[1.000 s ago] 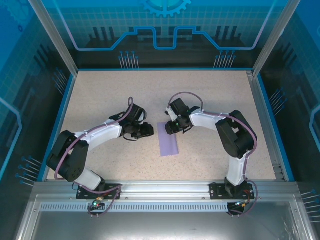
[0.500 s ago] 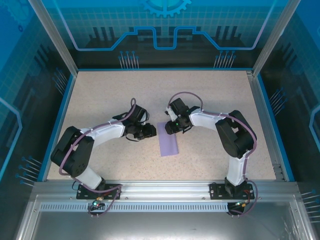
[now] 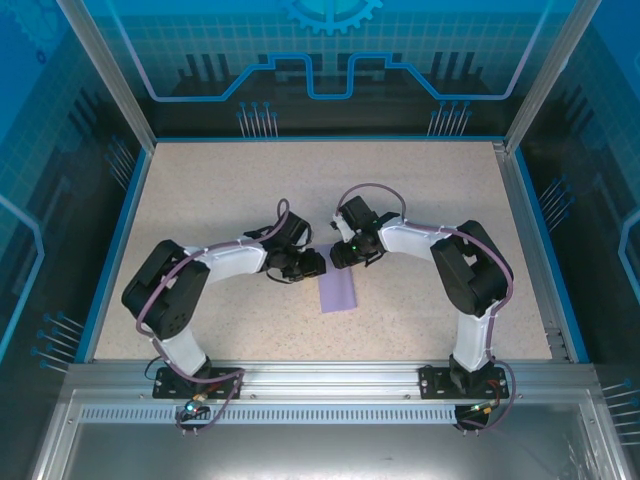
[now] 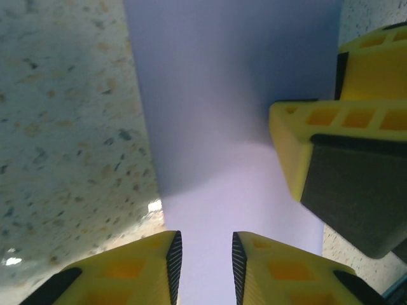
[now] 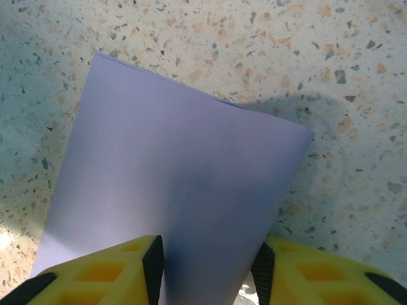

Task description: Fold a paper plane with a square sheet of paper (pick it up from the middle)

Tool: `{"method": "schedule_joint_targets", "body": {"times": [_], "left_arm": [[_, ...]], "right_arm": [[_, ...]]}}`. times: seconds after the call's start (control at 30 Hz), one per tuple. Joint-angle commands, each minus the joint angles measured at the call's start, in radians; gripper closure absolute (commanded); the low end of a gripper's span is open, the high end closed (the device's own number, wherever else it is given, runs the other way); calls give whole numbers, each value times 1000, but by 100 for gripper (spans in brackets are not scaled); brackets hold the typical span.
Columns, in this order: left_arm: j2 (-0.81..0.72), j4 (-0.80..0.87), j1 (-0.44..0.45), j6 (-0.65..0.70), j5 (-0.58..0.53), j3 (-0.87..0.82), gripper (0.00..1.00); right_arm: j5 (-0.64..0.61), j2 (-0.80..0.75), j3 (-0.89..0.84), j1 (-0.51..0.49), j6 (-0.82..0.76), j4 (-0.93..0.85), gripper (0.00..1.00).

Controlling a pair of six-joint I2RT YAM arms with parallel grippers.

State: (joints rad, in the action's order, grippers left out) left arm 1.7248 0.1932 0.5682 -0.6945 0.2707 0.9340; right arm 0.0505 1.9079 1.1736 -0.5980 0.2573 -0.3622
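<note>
1. two grippers meet over the far end of the paper point(image 3: 338, 291), which lies flat on the table point(image 3: 220, 190) near its middle. it is a narrow lavender strip, longer than wide, running roughly near to far.
2. your left gripper point(image 3: 312, 265) reaches in from the left and sits low at the paper's far left corner. your right gripper point(image 3: 341, 256) reaches in from the right, also at the far end. the two are just beside each other.
3. in the left wrist view, the left gripper point(image 4: 202, 257) has its jaws a narrow gap apart. the paper point(image 4: 216, 114) shows flat through that gap, and the pads clamp nothing you can see.
4. in that same view, a finger point(image 4: 331, 159) of the right gripper stands at the paper's right edge. you cannot tell whether it touches the sheet.
5. in the right wrist view, the right gripper point(image 5: 206, 267) is spread wider, with a clear gap between its pads. the paper point(image 5: 172, 184) passes beneath only the left finger and runs out ahead of both fingers.
6. the paper's edge ahead of those fingers casts a soft shadow on the speckled table point(image 5: 356, 95) beyond it, darkest by the right corner.
</note>
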Motion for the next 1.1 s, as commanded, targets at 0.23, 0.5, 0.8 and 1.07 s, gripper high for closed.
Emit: {"method": "schedule_joint_targets", "body": {"times": [0.23,0.5,0.8,1.07], "left_arm": [[74,-65,26,-36,39,38,76],[112,-37,26,-12,17,34,79],[139,12,27,26,-32,19,80],[151,38,27,51,-54,20,80]], "right_arm": [[1,31,-14,-19,23,13,56],[3,26,-22,-20,26,22,56],[-6,-10,-38,-17,43,32,54],[10,-137,-90,38,60,35,43]]}}
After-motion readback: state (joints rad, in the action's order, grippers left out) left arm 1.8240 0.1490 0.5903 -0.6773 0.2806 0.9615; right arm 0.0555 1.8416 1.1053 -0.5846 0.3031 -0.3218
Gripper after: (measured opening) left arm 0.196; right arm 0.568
